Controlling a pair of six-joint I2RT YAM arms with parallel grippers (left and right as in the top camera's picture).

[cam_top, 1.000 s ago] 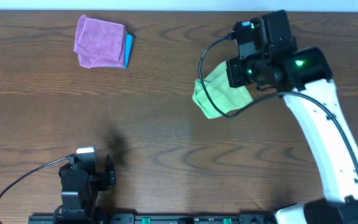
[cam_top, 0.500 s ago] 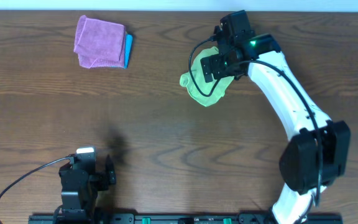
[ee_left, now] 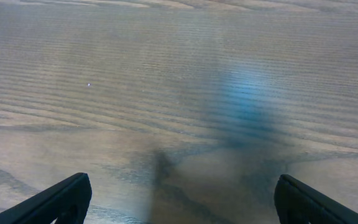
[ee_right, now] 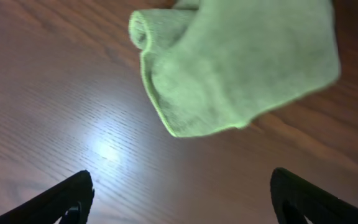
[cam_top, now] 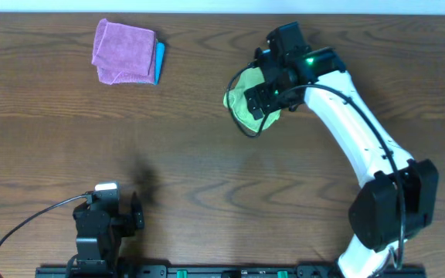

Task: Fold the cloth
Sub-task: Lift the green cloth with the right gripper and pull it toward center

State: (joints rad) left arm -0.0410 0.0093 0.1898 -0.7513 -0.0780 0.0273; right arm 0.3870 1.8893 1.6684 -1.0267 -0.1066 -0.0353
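The cloth [cam_top: 236,99], light yellow-green, lies bunched and loosely doubled over on the wooden table [cam_top: 207,170] right of centre towards the back. From above, its right part is hidden under my right gripper [cam_top: 263,99]. The right wrist view shows the cloth [ee_right: 241,62] lying beyond my right gripper [ee_right: 180,177], whose dark fingers [ee_right: 67,199] stand wide apart over bare wood. That gripper is open and touches nothing. My left gripper [cam_top: 108,208] rests near the front left edge. In its own view the left gripper [ee_left: 182,180] is open over bare table.
A purple cloth [cam_top: 123,51] lies folded on a blue cloth [cam_top: 159,62] at the back left. A black cable [cam_top: 238,127] loops down beside the right gripper. The right arm [cam_top: 361,147] reaches in from the front right. A black rail [cam_top: 207,272] runs along the front edge.
The right gripper opened and let go of the cloth, after carrying it left. The cloth now lies on the table. The left arm has not moved.
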